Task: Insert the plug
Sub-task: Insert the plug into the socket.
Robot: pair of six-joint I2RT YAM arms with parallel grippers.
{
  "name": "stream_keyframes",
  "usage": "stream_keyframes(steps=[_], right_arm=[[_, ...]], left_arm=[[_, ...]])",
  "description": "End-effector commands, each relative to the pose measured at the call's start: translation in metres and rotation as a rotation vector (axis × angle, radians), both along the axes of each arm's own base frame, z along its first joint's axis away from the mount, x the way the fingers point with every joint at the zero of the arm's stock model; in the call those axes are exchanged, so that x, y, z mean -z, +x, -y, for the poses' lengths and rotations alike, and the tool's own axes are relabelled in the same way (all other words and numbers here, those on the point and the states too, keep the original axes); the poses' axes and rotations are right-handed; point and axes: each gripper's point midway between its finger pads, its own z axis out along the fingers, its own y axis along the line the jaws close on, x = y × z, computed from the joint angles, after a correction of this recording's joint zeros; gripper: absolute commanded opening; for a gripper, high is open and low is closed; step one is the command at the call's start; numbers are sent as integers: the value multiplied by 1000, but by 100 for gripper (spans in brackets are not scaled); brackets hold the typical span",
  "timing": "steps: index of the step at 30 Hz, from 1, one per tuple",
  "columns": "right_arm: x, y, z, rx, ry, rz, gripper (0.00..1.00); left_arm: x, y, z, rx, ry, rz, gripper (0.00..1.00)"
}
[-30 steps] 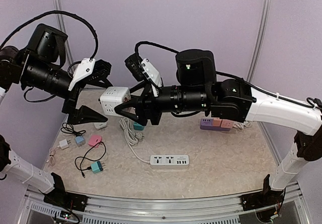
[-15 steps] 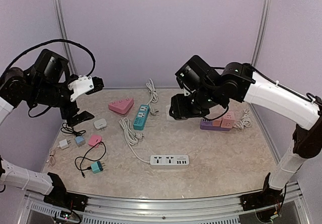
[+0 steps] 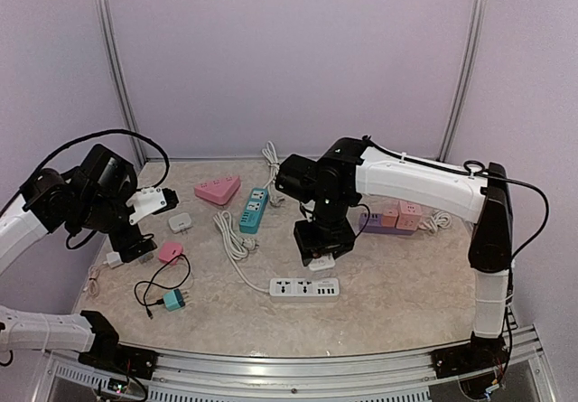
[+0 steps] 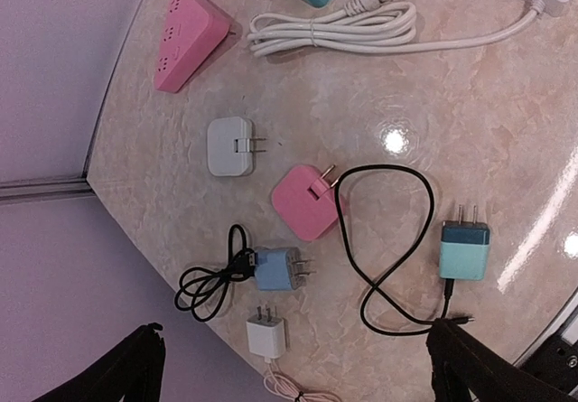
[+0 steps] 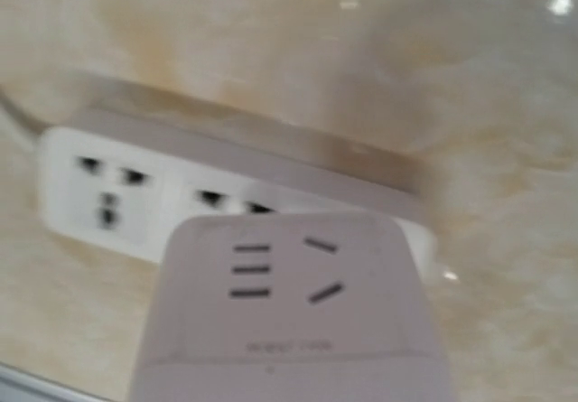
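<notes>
My right gripper (image 3: 321, 247) is shut on a white cube adapter (image 3: 321, 262) and holds it just above the white power strip (image 3: 305, 287) at the front middle. In the right wrist view the adapter (image 5: 289, 303) fills the lower middle, its socket face toward the camera. The strip's sockets (image 5: 135, 194) lie blurred right behind it, and my fingers are hidden. My left gripper (image 3: 137, 242) hangs open and empty over the loose chargers at the left. Its fingertips (image 4: 470, 366) show wide apart at the bottom of the left wrist view.
Below the left gripper lie a white plug (image 4: 230, 146), a pink plug (image 4: 307, 201), a blue charger (image 4: 278, 268), a white charger (image 4: 266, 337) and a teal charger (image 4: 464, 249) with black cable. A pink triangular strip (image 3: 218, 189), a teal strip (image 3: 254, 210) and a purple-pink strip (image 3: 397, 219) lie at the back.
Both arms have come down from high up. The right one swung down to the white power strip with the cube adapter. The left one lowered over the chargers.
</notes>
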Motion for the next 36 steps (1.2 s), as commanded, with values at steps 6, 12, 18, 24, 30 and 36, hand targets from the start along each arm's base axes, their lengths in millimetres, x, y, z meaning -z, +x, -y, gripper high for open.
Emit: stream_keyframes(steps=[6,12,18,24,30,36], right_arm=[[8,-15,-26,-16,-2,-96,0],[18,-17,-33,-21,-16,-121,0],[18,-24,-25,-17,-63,-142,0],[15,-26,-9,5,-122,-128,0],[12,-31,7,11,-173,-129,0],[10,-39,21,28,-196,-141,0]], left_arm=[[10,2,-1,-21,-35,31,99],[12,1,-2,-19,-23,32,99],[15,0,-2,-12,-20,31,99],[18,-1,-2,-6,-10,28,99],[17,-1,-2,-7,-9,31,99],[17,0,-1,-6,-8,33,99]])
